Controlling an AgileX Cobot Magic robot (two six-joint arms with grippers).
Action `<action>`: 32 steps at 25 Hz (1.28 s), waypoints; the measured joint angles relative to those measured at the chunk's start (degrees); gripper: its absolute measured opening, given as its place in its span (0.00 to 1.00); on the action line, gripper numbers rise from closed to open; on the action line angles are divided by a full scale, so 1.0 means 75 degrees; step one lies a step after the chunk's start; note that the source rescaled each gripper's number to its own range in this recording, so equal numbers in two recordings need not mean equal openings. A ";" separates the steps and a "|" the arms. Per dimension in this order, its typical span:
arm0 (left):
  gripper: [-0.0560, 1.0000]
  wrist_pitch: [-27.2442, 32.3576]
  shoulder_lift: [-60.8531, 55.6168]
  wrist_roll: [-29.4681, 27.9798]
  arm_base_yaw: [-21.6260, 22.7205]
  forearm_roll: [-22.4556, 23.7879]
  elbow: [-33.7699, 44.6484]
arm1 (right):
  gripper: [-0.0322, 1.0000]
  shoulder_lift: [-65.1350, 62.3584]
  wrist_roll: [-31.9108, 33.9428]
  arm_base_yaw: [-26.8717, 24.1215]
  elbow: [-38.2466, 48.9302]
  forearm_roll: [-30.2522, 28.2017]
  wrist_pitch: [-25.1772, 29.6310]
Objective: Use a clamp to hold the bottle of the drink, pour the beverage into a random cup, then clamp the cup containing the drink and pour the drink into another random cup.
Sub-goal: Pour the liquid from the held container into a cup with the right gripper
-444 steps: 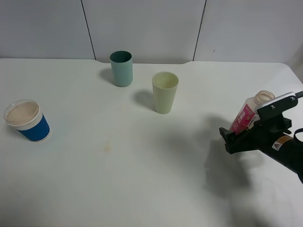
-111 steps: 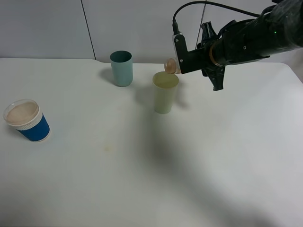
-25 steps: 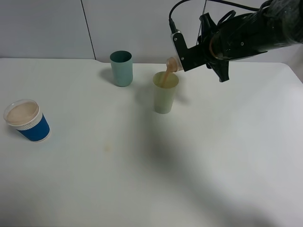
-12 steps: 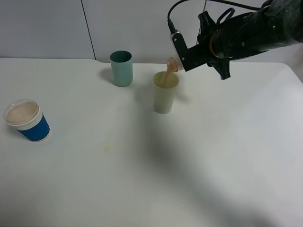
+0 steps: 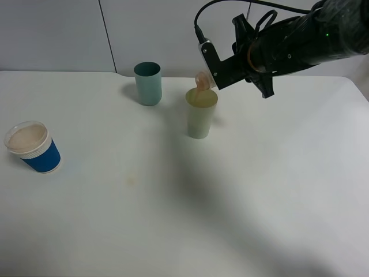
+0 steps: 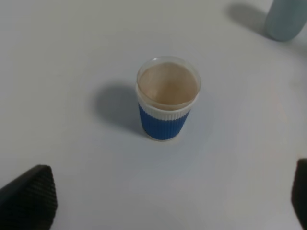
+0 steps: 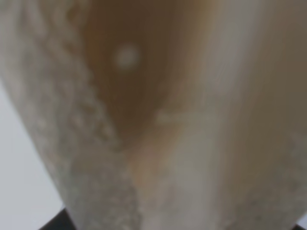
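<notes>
The right fingers [image 5: 209,57] are pinching the tilted bottle [image 5: 201,79], pouring tan drink into the pale green cup [image 5: 201,115]. Left of it, a teal cup [image 5: 148,84] and a tan-filled blue cup [image 5: 31,148] are standing on the white counter [image 5: 173,219]. The left fingers [image 6: 29,199] are spread.

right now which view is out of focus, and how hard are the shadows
Right wrist view: badly out of focus, the bottle fills the frame as a tan blur. Left wrist view: the blue cup is fairly sharp, with a soft shadow beside it. Exterior high view: sharp, even light, no glare; soft shadows lie left of the teal cup and the pale cup.
</notes>
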 joint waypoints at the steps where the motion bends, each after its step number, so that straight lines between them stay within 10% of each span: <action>1: 0.97 0.0000 0.0000 0.0000 0.0000 0.0000 0.0000 | 0.03 0.0000 0.0000 0.0021 -0.0007 0.0000 0.0016; 32: 0.97 0.0000 0.0000 0.0000 0.0000 0.0000 0.0000 | 0.03 0.0000 -0.0385 0.0135 -0.0023 -0.0753 0.0563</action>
